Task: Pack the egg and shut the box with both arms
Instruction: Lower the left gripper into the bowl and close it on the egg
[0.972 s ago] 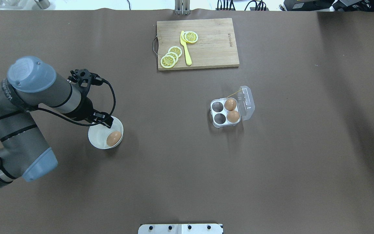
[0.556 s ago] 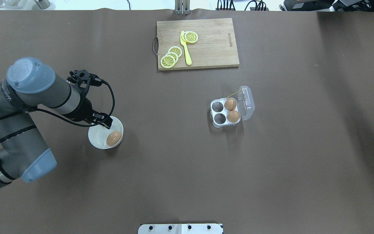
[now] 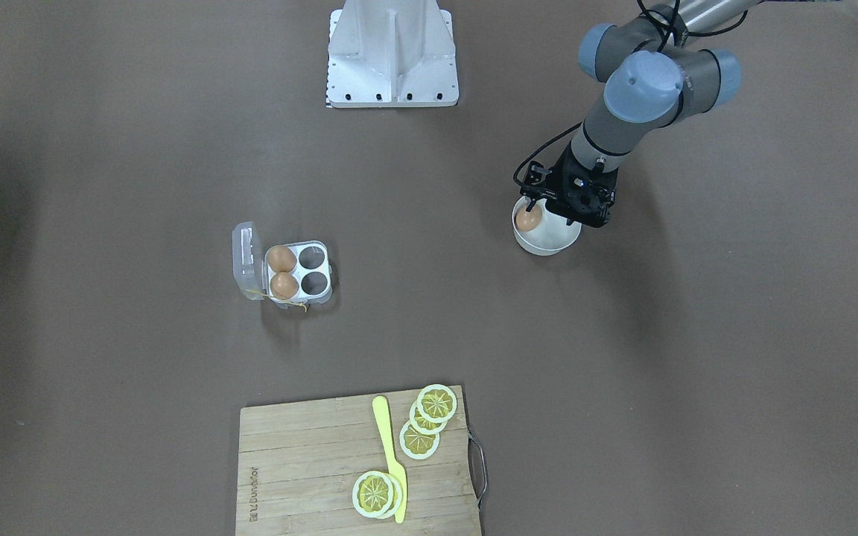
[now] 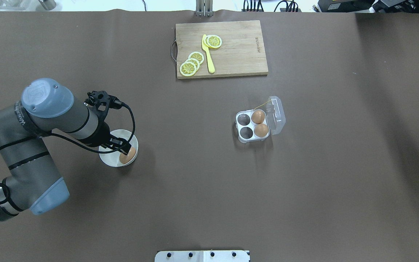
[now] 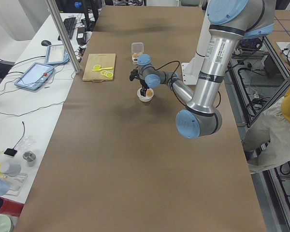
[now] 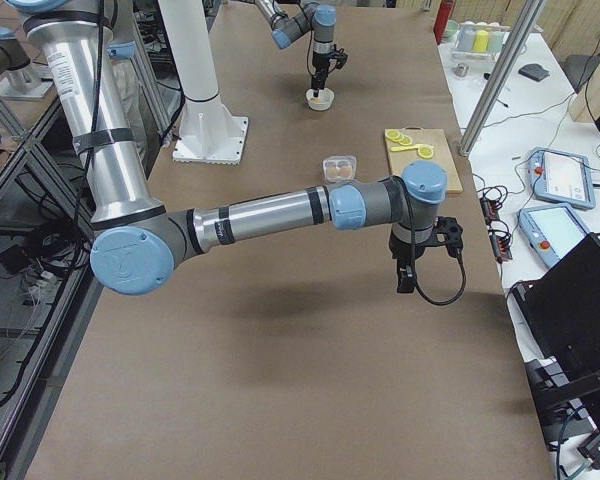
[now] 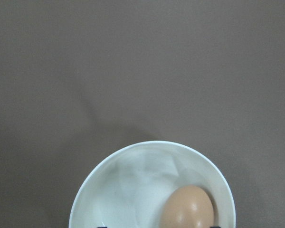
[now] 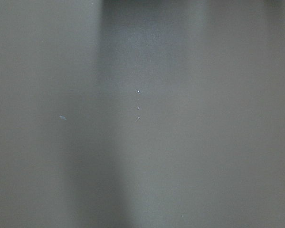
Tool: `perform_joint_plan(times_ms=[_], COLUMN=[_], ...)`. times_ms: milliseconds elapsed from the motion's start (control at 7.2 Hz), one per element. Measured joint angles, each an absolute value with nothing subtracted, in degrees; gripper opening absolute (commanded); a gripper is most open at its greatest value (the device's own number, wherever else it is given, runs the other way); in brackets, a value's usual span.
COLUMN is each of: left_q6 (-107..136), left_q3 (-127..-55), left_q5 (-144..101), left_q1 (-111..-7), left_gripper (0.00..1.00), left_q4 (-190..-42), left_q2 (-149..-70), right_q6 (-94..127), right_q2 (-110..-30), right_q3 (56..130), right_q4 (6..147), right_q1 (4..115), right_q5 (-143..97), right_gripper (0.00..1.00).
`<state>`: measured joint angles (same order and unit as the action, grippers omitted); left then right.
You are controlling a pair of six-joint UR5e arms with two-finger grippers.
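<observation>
A light-brown egg (image 4: 127, 155) lies in a round white bowl (image 4: 108, 157) at the table's left. My left gripper (image 4: 121, 147) hangs low over the bowl, right beside the egg, and is open. In the left wrist view the egg (image 7: 187, 209) lies between two dark fingertips (image 7: 100, 226) at the bottom edge. The clear box (image 4: 239, 127) stands mid-table with its lid (image 4: 277, 113) open. It holds two eggs (image 4: 258, 117) in its right cells, and its left cells are empty. My right gripper (image 6: 406, 282) shows only in the exterior right view, above bare table, and I cannot tell its state.
A wooden cutting board (image 4: 238, 54) with lemon slices (image 4: 191, 63) and a yellow knife (image 4: 208, 54) lies at the far edge. The white base stand (image 3: 392, 52) is at the robot's side. The box (image 3: 322, 269) also shows in the front-facing view.
My left arm has moved slightly right and toward the robot, keeping the open gripper over the bowl beside the egg. The box and its eggs have not moved.
</observation>
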<state>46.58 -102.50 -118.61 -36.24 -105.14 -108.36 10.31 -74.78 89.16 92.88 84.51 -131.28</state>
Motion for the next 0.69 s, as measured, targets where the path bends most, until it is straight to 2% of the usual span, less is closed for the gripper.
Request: perform_joint_plan(times_ms=[694], left_q6=[46.5], left_q3=[-101.7], left_q5=[-118.5], left_q1=[-35.0], left_gripper=[0.78], left_q4=[-105.3], left_q2=[-108.8], right_q6=[10.4], right_q2=[-75.1], right_q3=[89.1], right_q4=[92.7], right_q1=[84.5], right_q5=[-131.2], right_gripper=[1.0])
